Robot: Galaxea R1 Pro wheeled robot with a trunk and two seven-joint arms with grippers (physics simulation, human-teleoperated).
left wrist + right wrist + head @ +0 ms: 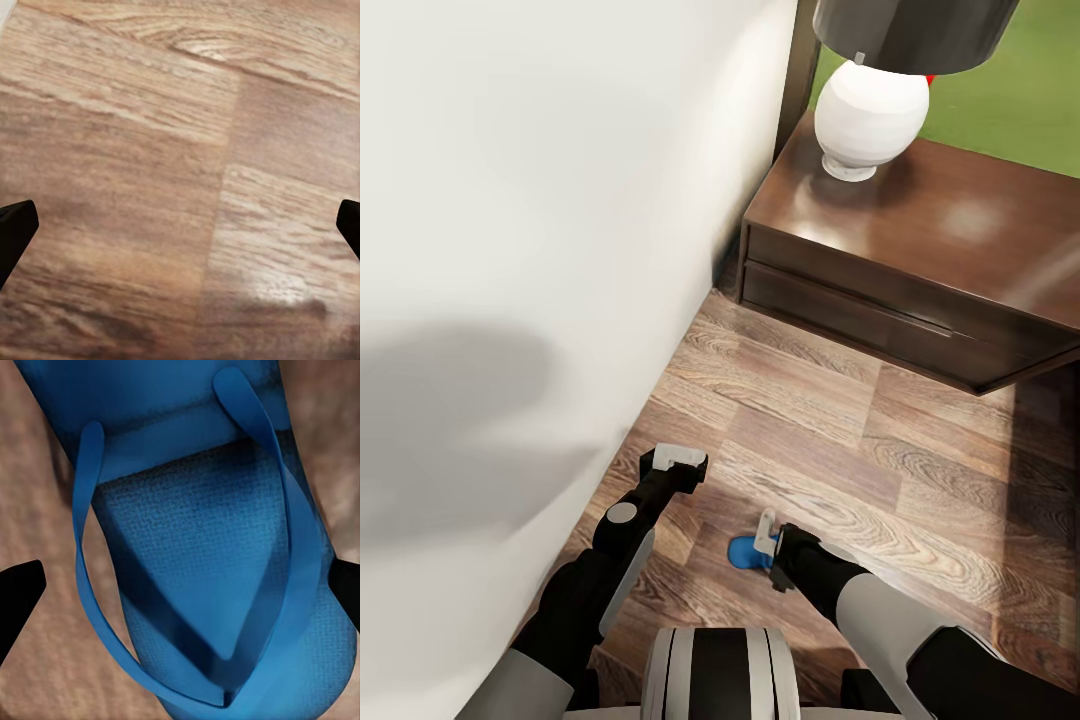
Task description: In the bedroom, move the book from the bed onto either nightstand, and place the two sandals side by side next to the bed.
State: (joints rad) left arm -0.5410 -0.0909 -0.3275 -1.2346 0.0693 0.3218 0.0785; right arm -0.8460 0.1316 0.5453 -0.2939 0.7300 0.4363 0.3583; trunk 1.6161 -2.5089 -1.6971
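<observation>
Now on the sandal step, the spread right gripper (pixel 768 535) hovers over a blue sandal (pixel 217 585); next, descend and clamp.

Head looks down; wrists face the wood floor (pixel 150 187) closely.

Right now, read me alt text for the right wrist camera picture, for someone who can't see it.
A bright blue flip-flop sandal seen close from above, its two straps meeting in a V over the textured sole, lying on wood floor. The right gripper's dark fingertips stand apart at either edge, open around it.
</observation>
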